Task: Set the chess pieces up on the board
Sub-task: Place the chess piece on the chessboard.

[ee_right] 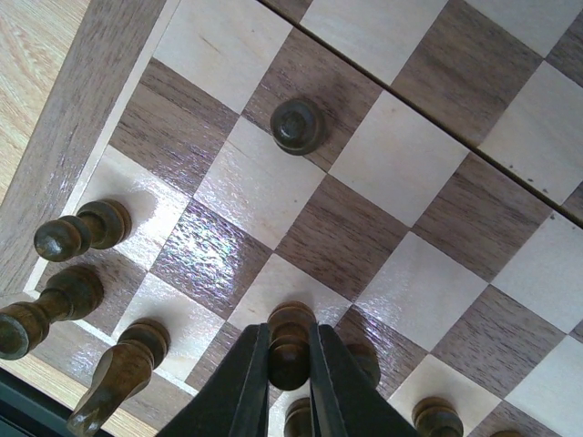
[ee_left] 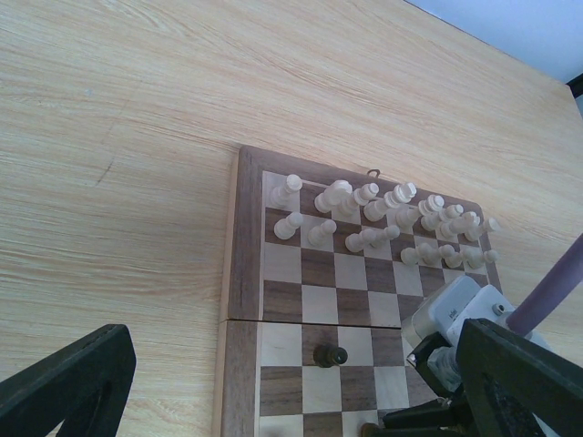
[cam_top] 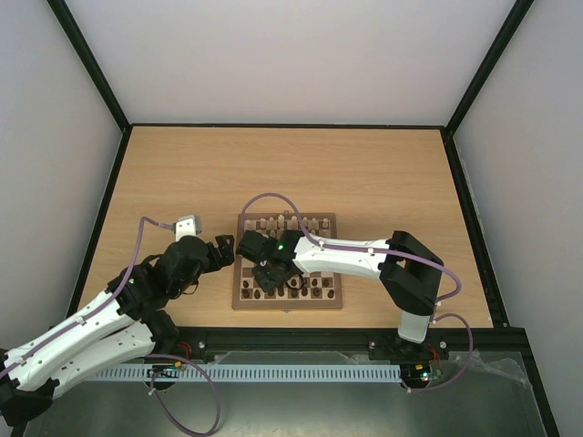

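Observation:
The board (cam_top: 287,307) lies in front of both arms. Cream chess pieces (ee_left: 383,218) fill its two far rows. My right gripper (ee_right: 289,360) is shut on the head of a dark brown pawn (ee_right: 290,320), which stands upright over a light square near the board's near left corner. I cannot tell whether its base touches the square. Another dark pawn (ee_right: 297,125) stands alone two rows farther in; the left wrist view also shows this lone pawn (ee_left: 330,355). My left gripper (cam_top: 223,248) hangs open beside the board's left edge, holding nothing.
More dark pieces (ee_right: 77,232) stand along the board's near left edge, and others (ee_right: 435,419) crowd close behind my right fingers. The right arm (cam_top: 346,255) stretches across the board. Bare wooden tabletop (ee_left: 137,137) surrounds the board, bounded by a black frame (cam_top: 100,209).

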`<state>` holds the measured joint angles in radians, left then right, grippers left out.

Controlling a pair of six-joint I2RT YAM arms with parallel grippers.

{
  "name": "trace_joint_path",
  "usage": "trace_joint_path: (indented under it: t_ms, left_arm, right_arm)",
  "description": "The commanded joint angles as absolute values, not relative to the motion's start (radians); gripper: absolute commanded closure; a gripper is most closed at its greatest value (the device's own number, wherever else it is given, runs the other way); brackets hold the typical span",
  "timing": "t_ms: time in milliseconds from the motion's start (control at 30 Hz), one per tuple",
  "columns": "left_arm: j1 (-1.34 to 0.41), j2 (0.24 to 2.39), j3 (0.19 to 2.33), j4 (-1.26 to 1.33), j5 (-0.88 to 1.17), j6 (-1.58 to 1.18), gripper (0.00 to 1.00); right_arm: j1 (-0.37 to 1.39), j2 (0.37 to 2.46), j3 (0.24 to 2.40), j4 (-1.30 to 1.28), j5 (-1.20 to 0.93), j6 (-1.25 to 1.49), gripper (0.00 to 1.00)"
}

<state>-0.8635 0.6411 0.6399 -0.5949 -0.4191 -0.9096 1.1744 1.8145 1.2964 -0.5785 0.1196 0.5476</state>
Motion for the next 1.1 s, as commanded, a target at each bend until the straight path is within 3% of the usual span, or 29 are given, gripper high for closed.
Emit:
trace_joint_path:
  t_ms: [0, 333, 1067]
  left_arm:
    - [-0.859, 0.632, 0.628, -0.594, -0.431, -0.911, 0.00]
    - [-0.859, 0.630, 0.626, -0.592, -0.431, -0.911, 0.00]
    - [-0.859, 0.601, 0.629, -0.606, -0.449, -0.925, 0.01]
  right_arm:
    - [1.184, 1.836, 1.297, -0.620, 0.123, 0.556, 0.87]
    - [1.184, 1.836, 1.303, -0.623, 0.127, 0.554, 0.85]
    - [1.169, 1.867, 1.420, -0.663, 0.201, 0.518, 0.67]
